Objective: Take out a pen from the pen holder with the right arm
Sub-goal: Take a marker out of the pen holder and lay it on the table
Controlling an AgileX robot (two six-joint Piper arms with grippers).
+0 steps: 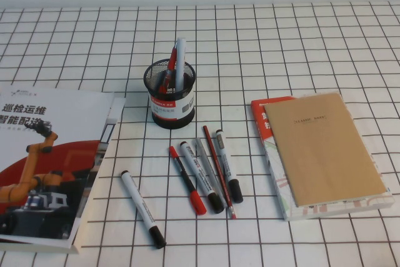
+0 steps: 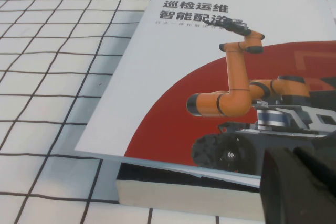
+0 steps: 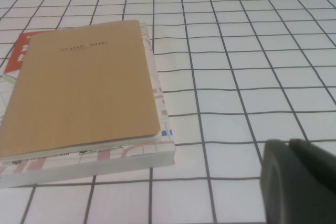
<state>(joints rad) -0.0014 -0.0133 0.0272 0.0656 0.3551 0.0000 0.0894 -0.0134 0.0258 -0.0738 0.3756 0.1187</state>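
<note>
A black mesh pen holder [image 1: 170, 101] stands upright in the middle of the grid-patterned table. A red pen [image 1: 170, 68] and a white pen [image 1: 180, 60] stick out of it. Neither arm appears in the high view. In the right wrist view, my right gripper [image 3: 289, 143] is shut and empty, low over the bare table beside a brown notebook [image 3: 84, 80]. The left wrist view shows my left gripper [image 2: 294, 153], shut with nothing held, at the near corner of a large book [image 2: 210, 93].
Several pens and markers [image 1: 209, 170] lie loose in front of the holder, and one black-capped marker [image 1: 142, 208] lies further left. The large book [image 1: 44, 167] covers the table's left front. The brown notebook [image 1: 322, 148] rests on another book at the right.
</note>
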